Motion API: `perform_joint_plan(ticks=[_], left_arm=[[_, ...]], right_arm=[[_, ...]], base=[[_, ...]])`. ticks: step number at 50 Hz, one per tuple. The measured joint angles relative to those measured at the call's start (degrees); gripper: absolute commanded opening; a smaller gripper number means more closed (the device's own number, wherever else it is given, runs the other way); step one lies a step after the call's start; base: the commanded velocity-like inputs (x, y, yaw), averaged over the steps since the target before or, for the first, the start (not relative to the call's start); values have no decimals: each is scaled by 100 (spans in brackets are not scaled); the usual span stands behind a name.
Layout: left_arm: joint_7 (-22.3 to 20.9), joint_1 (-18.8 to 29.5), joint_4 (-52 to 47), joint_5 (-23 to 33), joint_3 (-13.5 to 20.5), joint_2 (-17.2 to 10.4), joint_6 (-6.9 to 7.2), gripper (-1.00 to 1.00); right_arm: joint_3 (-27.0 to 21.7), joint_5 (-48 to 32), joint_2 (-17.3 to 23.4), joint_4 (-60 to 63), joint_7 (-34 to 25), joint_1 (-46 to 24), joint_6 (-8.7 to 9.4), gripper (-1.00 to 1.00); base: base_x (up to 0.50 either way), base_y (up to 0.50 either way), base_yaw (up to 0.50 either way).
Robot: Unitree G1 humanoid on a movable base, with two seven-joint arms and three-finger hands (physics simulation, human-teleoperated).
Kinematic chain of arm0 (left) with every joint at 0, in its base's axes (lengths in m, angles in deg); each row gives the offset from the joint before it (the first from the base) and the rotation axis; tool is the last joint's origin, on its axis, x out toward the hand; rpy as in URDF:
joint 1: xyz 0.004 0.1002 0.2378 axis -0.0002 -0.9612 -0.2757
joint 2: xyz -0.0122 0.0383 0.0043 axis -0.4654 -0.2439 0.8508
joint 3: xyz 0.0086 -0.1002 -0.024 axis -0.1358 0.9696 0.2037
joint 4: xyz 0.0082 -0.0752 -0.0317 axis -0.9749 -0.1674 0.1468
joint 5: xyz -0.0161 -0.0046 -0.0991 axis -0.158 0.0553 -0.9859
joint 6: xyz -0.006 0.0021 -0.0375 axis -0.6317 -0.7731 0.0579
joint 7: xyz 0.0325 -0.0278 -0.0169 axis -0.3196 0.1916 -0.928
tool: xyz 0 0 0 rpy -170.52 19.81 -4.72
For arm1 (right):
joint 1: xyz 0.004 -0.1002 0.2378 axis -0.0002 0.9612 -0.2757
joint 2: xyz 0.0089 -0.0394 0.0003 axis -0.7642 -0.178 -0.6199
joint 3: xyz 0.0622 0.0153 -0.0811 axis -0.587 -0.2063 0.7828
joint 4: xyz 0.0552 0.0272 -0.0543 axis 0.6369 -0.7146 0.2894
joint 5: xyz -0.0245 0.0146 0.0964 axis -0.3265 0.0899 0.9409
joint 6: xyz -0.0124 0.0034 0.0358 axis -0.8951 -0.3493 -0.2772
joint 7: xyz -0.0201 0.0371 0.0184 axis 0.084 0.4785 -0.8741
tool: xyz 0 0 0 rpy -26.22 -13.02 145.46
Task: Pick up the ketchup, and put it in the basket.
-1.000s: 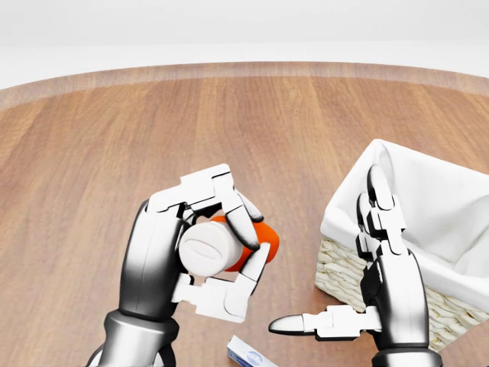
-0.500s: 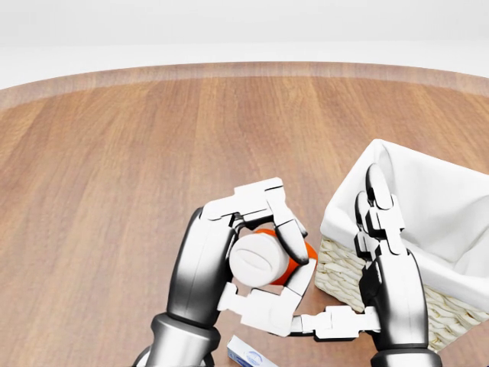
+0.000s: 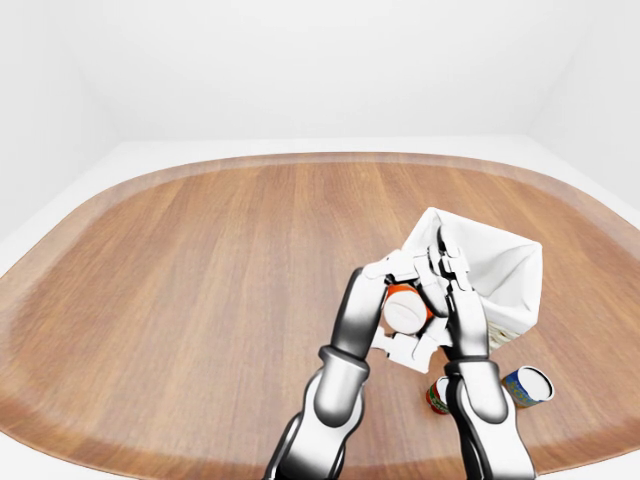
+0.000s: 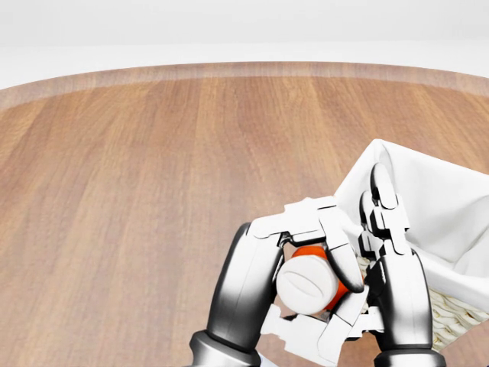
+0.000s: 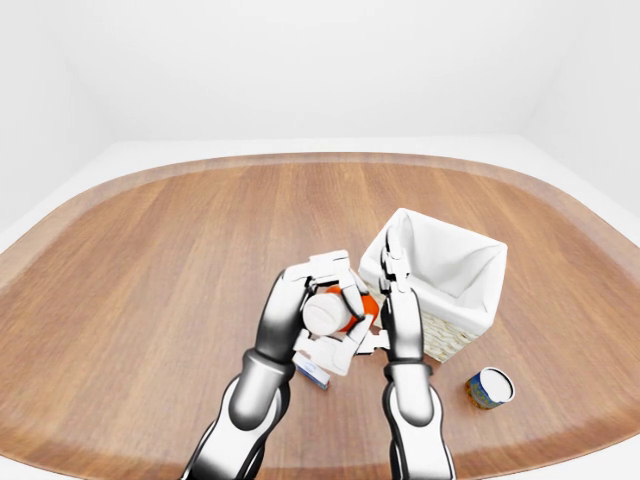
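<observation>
1. Wooden table (image 4: 114, 191): rounded, brown plank grain, fills most of every view; its left half in the head view carries nothing.
2. Left hand (image 4: 309, 279): comes up from the bottom of the head view, a little right of centre. Fingers curled round the ketchup (image 4: 313, 277), one pair arched over the top, the thumb side underneath. Firm hold.
3. Ketchup: red-orange bottle with its white cap turned toward the camera, lifted off the table and held just beside the basket's left wall, not inside it.
4. Small box (image 5: 312, 372): white with blue print, lying on the table under the left hand in the right-eye view; mostly hidden.
5. Right hand (image 4: 386, 229): just right of the left hand, fingers straight and spread, holding nothing, upright against the basket's near-left rim.
6. Basket (image 5: 470, 310): woven wicker with white cloth lining, on the right of the table.
7. Can with red label (image 3: 438, 397): on the table below the basket, partly hidden by the right arm.
8. Can with blue label (image 5: 489, 387): standing upright, farthest right, below the basket.
</observation>
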Motion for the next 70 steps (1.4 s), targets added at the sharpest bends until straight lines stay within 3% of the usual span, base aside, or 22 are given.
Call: perform_joint_plan(ticks=[9, 10, 11, 13, 14, 15, 41, 51, 60, 70], left_arm=[[178, -39, 30, 110, -196, 27, 0, -100], [194, -43, 34, 126, -212, 28, 0, -100], [206, -47, 38, 132, -226, 28, 0, -99], [290, -45, 33, 205, -219, 34, 0, -91], [326, -41, 31, 230, -227, 38, 0, 52], [332, -43, 25, 199, -253, 40, 0, 100], [406, -115, -196, -22, -544, -30, 0, 100], [293, -234, -715, -19, -441, -273, 0, 100], [103, -469, -1435, -110, 35, -683, 0, 100], [-225, -821, -1823, -488, 1166, -1042, 0, 100]], right_arm=[[-71, -6, 15, 47, -8, 48, 0, 100], [-75, -7, 18, 48, -11, 54, 0, 69], [-80, -15, 20, 50, -9, 60, 0, -100], [-57, -7, 24, 51, -56, 87, 0, -100], [-38, 13, 24, 52, -83, 97, 0, -100], [-38, 16, 22, 47, -86, 103, 0, -100], [-4, 46, 3, -26, -166, 76, 0, -100], [-13, 126, 1, -46, -75, 65, 0, -100], [-10, 100, 0, -45, -39, 65, 0, -100], [-22, 37, -1, -56, -26, 56, 0, -100]], base=[[0, 0, 0], [0, 0, 0], [0, 0, 0], [0, 0, 0], [0, 0, 0], [0, 0, 0], [0, 0, 0], [0, 0, 0], [0, 0, 0], [0, 0, 0]])
